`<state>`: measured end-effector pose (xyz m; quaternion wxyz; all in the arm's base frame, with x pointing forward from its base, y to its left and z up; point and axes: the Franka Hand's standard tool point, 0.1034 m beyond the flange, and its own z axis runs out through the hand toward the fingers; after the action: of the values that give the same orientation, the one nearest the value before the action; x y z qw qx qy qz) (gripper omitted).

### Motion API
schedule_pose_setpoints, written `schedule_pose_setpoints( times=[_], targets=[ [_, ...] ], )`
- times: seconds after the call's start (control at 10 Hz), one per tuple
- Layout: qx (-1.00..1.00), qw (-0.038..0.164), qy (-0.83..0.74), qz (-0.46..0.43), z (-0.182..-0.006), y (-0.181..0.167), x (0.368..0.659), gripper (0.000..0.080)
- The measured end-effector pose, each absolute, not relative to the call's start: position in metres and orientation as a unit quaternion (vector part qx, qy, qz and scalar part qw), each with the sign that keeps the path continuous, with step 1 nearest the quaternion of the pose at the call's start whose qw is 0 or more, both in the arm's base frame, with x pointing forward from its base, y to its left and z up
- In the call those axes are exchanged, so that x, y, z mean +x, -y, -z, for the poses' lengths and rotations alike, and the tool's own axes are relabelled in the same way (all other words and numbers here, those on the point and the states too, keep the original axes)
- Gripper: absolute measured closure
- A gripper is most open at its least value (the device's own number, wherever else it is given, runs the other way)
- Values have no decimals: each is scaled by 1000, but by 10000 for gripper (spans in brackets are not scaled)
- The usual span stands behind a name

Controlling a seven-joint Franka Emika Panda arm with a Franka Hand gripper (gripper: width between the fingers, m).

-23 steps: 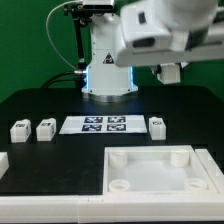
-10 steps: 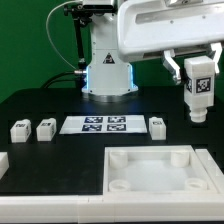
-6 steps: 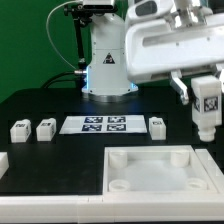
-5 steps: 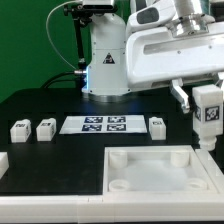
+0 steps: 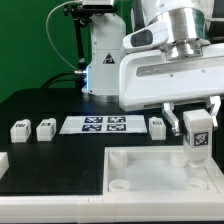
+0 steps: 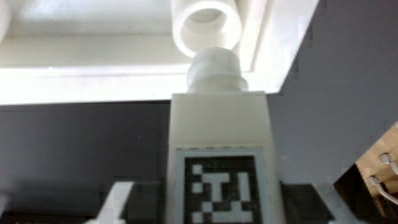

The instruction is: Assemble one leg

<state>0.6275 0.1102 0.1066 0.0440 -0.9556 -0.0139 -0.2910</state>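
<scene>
My gripper (image 5: 197, 126) is shut on a leg (image 5: 197, 138), a white block with a black-and-white tag, held upright. It hangs just above the near right corner of the large white rimmed panel (image 5: 150, 153). In the wrist view the held leg (image 6: 217, 120) points its peg end at the round corner socket (image 6: 210, 25), and the gripper (image 6: 217, 208) clamps it at the tag. Three more legs stand on the black table: two at the exterior view's left (image 5: 19, 129) (image 5: 46, 128) and one (image 5: 157, 126) beside the marker board.
The marker board (image 5: 98, 124) lies flat behind the panel. The robot base (image 5: 105, 70) stands at the back. A white part (image 5: 3, 161) lies at the exterior view's left edge. A brown object (image 6: 381, 172) shows at the wrist view's edge.
The gripper has come down with the leg and moved toward the panel's near right corner. The arm now fills more of the exterior view. The other legs have not moved.
</scene>
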Motion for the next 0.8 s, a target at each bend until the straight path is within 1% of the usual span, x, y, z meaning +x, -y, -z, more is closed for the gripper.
schedule_pose_setpoints(
  times=[0.2,0.3,0.5,0.8],
  targets=[
    [-955,44,13,293,-105,-110,633,508],
    [-955,43,12,292,-100,-108,637,508],
    [-955,42,13,293,-88,-108,635,508],
    [-953,40,15,300,-88,-108,636,508]
  ],
)
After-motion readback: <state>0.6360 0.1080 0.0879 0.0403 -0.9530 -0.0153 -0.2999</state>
